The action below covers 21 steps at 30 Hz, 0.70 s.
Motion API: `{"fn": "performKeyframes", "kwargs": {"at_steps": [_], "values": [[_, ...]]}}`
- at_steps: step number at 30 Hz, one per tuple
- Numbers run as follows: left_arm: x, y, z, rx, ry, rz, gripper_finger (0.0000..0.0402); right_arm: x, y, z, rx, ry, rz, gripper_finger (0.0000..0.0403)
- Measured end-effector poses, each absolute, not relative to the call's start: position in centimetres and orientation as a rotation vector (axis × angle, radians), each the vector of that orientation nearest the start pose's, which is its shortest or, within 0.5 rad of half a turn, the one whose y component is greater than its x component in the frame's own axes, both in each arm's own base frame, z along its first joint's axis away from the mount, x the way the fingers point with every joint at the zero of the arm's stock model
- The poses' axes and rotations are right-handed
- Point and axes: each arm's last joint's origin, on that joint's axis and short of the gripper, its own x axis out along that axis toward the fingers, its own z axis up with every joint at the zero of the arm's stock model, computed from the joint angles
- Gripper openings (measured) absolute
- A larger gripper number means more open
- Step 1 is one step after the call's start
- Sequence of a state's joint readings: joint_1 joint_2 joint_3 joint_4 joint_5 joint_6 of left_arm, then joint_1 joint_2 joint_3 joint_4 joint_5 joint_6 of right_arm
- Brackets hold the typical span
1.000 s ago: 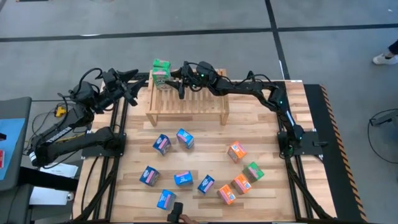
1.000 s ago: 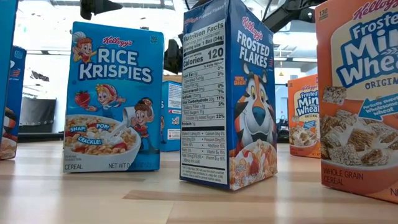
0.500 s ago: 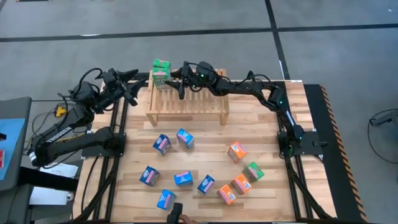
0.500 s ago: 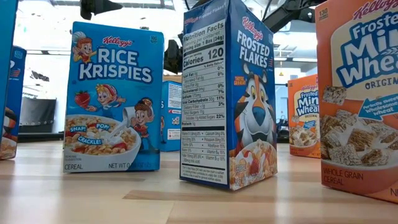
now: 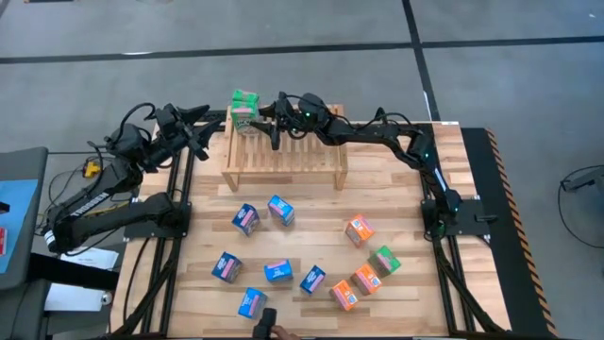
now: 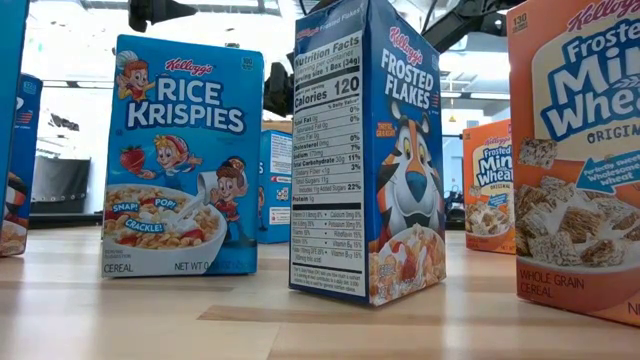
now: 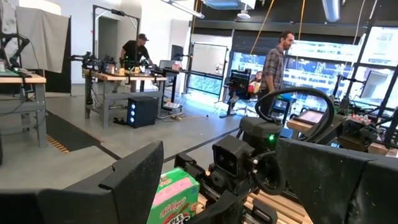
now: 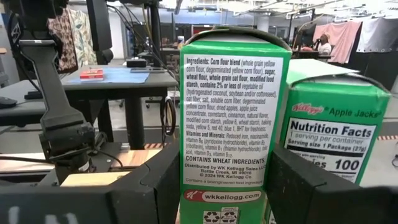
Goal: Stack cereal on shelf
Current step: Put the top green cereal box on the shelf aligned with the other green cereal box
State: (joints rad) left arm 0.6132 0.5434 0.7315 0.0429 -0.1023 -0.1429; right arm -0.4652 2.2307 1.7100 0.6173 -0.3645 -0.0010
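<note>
- The table (image 5: 311,241) is made of light wood planks and fills the middle of the high view.
- Grey floor with dark lines runs across the top of that view.
- The shelf (image 5: 283,156) stands at the top middle of the table.
- Two green cereal boxes (image 5: 244,109) stand side by side at the upper left corner of the shelf.
- The right gripper (image 5: 267,117) reaches over the shelf to those green boxes. In the right wrist view its dark fingers (image 8: 155,186) sit on both sides of one green box (image 8: 231,112). I cannot tell if they squeeze it.
- The left gripper (image 5: 200,118) hangs at the upper left edge of the table, just beside the shelf. Its jaws are spread wide and hold nothing.
- Blue boxes (image 5: 247,219) lie scattered at the lower middle of the table.
- Orange boxes (image 5: 358,229) and one more green box (image 5: 384,260) sit at the lower right.
- In the low view the boxes stand tall on the wood, a blue one (image 6: 368,150) in the middle.
- The left wrist view shows a big workshop with desks (image 7: 124,78), windows and two people (image 7: 273,59) standing far off.
</note>
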Motion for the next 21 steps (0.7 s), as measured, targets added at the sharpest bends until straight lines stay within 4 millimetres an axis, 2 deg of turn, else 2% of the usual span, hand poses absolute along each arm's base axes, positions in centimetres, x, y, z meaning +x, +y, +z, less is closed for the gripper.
{"fn": "performKeyframes", "kwargs": {"at_steps": [7, 11, 17, 21], "values": [[9.4, 7.0, 36.7, -0.075, -0.279, 0.698, 0.0302, 46.9, -22.1, 24.9, -0.038, -0.073, -0.097, 0.0210], [9.4, 7.0, 36.7, -0.074, -0.278, 0.697, 0.0302, 47.5, -22.0, 23.5, -0.008, -0.082, -0.088, 0.0210], [9.4, 7.0, 36.7, -0.070, -0.277, 0.699, 0.0302, 47.5, -22.0, 23.7, -0.035, -0.069, -0.093, 0.0210], [9.4, 7.0, 36.7, -0.070, -0.277, 0.698, 0.0302, 47.0, -22.7, 24.0, -0.002, -0.074, -0.098, 0.0210]]}}
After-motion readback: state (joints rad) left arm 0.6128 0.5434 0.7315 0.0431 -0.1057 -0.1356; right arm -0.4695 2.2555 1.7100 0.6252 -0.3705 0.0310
